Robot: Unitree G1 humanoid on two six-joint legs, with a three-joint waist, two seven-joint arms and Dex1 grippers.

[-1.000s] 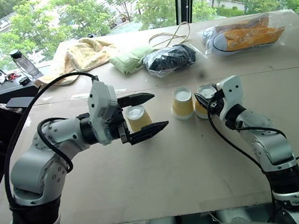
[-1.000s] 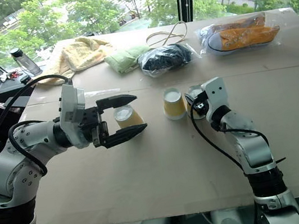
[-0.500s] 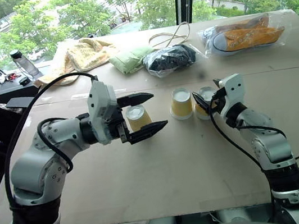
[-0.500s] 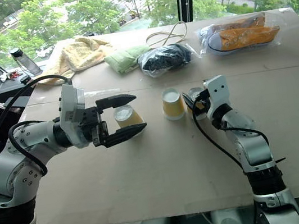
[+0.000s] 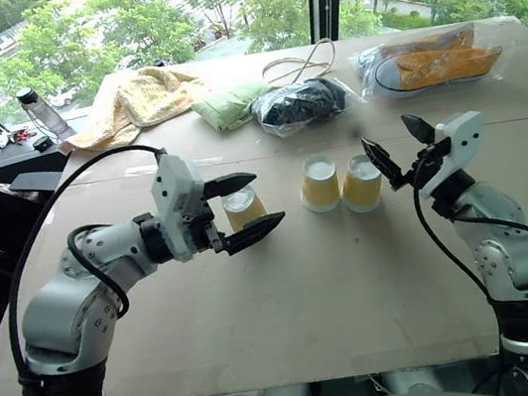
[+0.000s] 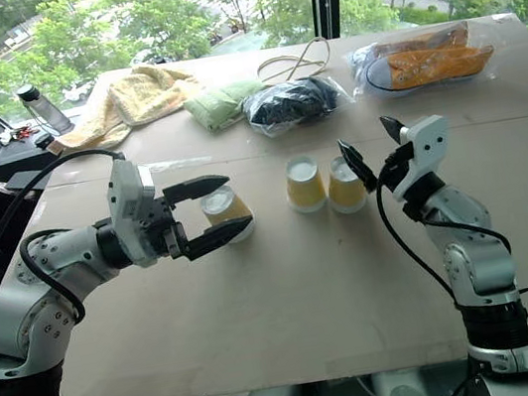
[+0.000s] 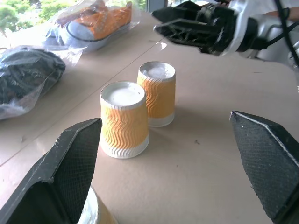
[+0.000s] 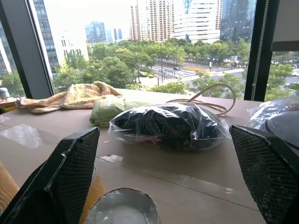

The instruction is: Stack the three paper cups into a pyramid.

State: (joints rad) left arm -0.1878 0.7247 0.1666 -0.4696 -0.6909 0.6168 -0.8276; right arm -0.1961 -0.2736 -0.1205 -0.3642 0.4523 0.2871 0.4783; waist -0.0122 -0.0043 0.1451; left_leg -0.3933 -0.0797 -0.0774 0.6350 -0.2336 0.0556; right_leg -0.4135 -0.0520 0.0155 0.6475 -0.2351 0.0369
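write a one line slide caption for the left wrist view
Open left gripper faces two upside-down ribbed yellow-orange paper cups standing side by side on the tan table.

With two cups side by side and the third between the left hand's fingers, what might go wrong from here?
1. The left hand stands open around the third cup; closing hard may crush or tip it.
2. The two base cups stand upside down, close together; setting the third on top could knock them apart.
3. The open right hand hovers just beside the base and could bump it.
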